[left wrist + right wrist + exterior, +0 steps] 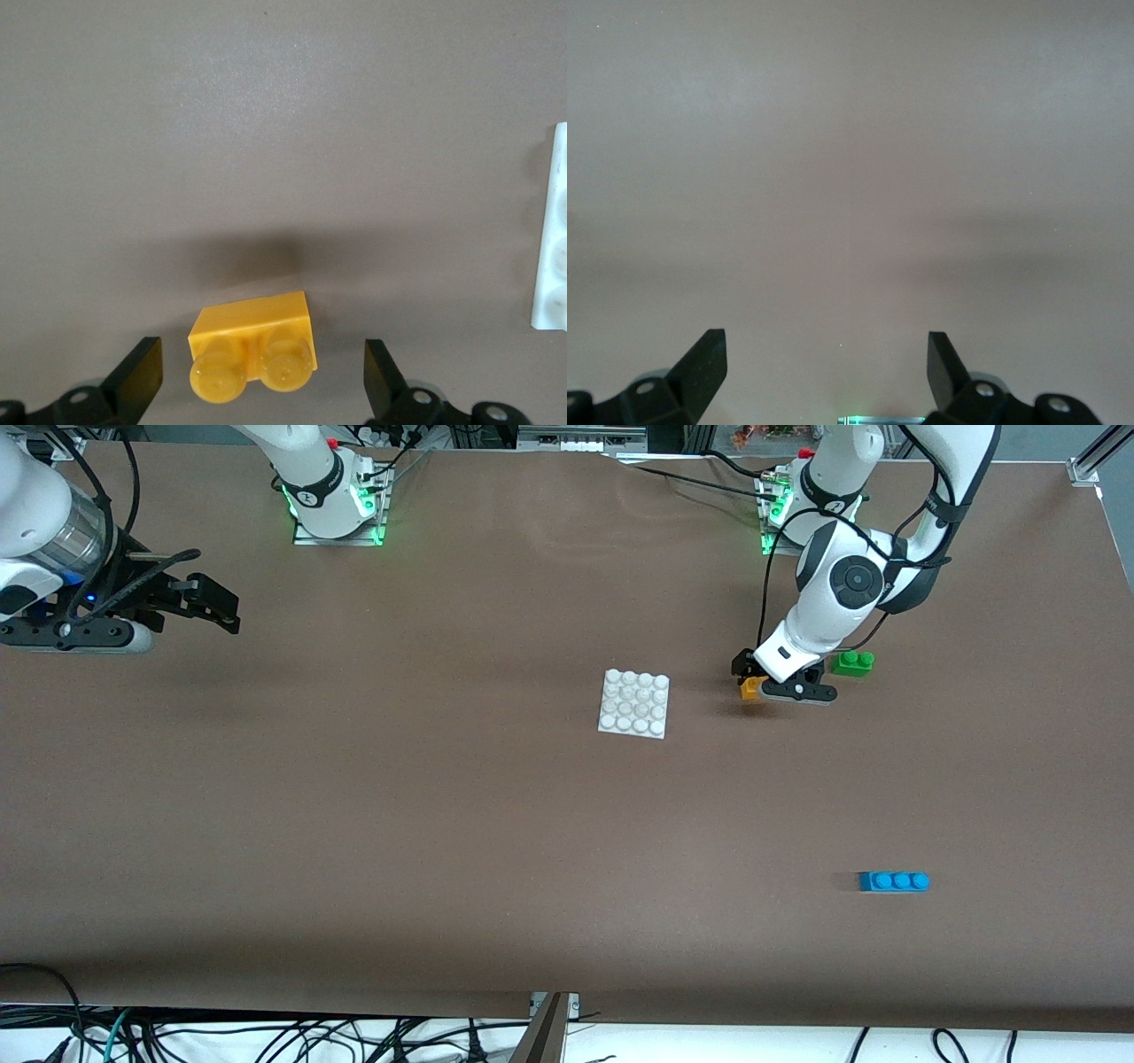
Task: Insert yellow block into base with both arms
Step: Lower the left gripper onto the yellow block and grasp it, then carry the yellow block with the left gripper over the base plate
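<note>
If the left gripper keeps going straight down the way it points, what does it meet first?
Most likely the yellow block: it lies between the open jaws of the left gripper, which hangs just above it. How much height is left is unclear.

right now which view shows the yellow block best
The left wrist view: the yellow block is at its bottom centre, studs up, between the open left claw fingers. The front view shows only an orange corner under that claw. The right wrist view shows none.

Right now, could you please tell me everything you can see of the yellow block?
The yellow block is a small orange-yellow brick of glossy plastic with two round studs. It lies on the brown table between the open fingers of the left gripper, which touch neither side. It sits toward the left arm's end, apart from the white base, with the green brick close by.
</note>
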